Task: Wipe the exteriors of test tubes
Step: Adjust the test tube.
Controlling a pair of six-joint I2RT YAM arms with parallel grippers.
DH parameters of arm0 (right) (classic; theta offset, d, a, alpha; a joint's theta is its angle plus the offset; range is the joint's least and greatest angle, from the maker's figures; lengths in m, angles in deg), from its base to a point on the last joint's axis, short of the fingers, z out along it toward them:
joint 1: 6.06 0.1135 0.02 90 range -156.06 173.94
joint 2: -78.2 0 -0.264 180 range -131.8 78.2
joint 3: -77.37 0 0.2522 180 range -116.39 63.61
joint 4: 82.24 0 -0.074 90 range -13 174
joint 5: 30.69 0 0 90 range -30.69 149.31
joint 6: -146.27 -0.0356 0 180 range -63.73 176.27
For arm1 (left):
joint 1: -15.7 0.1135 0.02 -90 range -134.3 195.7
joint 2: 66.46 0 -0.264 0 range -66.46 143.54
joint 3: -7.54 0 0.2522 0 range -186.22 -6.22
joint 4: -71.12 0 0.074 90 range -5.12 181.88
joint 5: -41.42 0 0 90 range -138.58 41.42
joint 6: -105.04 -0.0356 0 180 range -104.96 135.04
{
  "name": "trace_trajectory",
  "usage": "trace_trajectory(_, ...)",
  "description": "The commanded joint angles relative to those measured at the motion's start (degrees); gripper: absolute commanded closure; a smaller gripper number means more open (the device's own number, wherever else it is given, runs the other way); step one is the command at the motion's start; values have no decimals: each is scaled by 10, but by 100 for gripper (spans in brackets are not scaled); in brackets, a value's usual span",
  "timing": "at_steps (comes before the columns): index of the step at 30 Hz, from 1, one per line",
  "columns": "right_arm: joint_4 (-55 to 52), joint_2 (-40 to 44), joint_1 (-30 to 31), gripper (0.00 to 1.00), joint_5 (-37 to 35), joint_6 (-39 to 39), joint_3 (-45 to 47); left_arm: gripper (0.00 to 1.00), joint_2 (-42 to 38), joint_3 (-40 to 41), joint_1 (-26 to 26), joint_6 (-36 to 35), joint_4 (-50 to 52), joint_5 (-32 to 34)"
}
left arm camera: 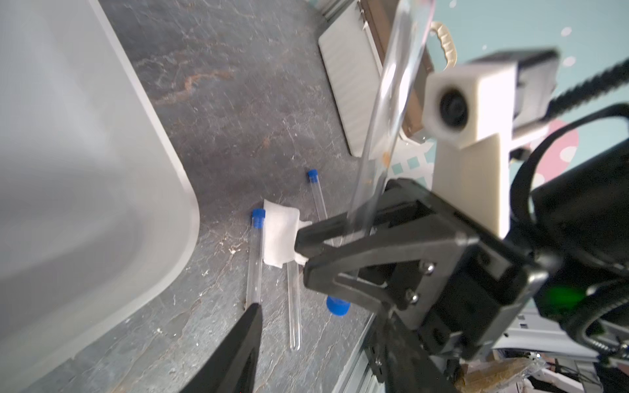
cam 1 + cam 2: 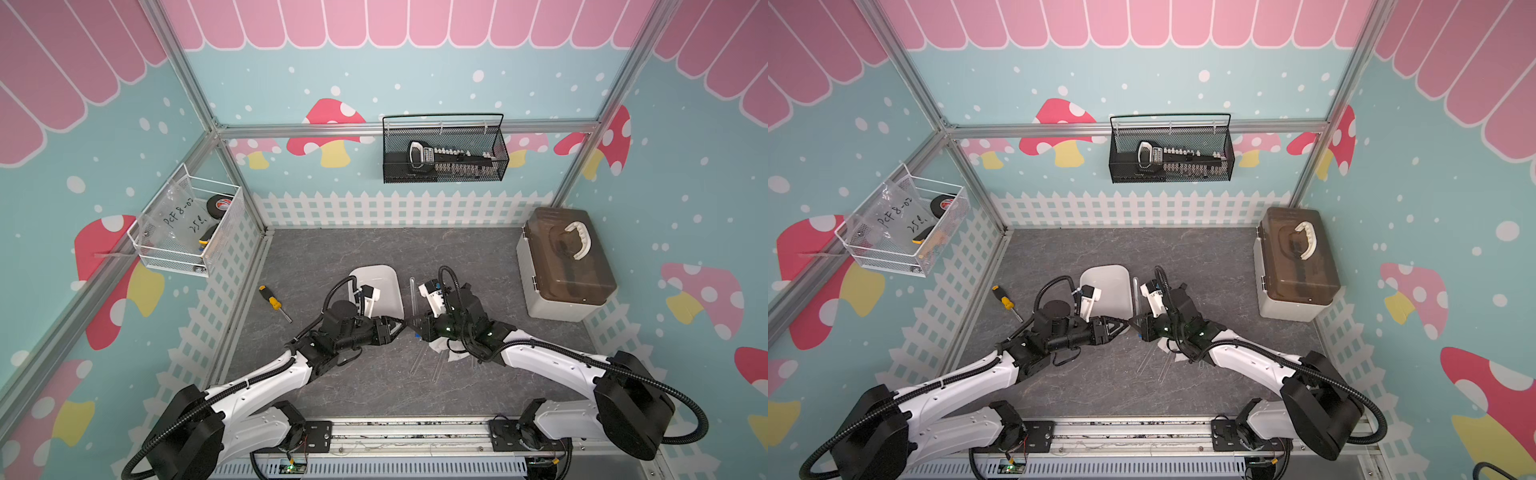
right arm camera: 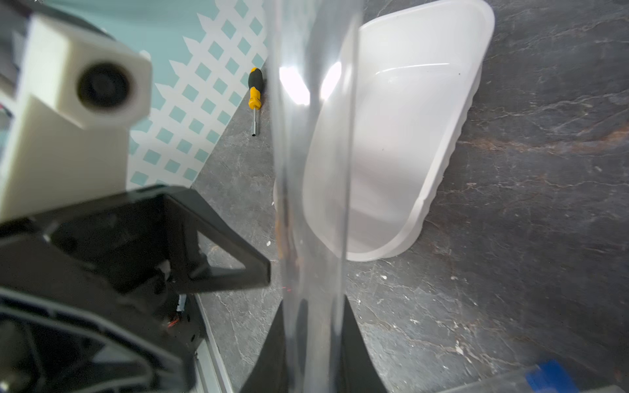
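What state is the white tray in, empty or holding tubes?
Empty where visible: the white tray shows a bare inside in the right wrist view.

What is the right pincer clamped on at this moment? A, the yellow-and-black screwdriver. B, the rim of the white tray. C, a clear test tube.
C: in the right wrist view the right pincer has its two black fingers closed on either side of a clear test tube, which rises from between them.
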Motion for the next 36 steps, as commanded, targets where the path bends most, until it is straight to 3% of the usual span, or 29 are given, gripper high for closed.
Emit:
trace_trajectory(1,44,-5,-4,89,-7,-65,-4,45,7,22,-19,33,-78,23)
trace_trajectory(7,75,0,-13,88,-17,-111,-2,44,23,27,-53,16,-116,43)
trace_trajectory(20,118,13,-17,88,-12,-176,21,45,107,-13,-56,-11,-187,33)
trace_trajectory(31,114,11,-16,88,-4,-174,20,56,131,-30,-66,-21,-190,27)
trace_trajectory(36,107,9,-16,87,2,-171,20,71,135,-36,-67,-24,-192,40)
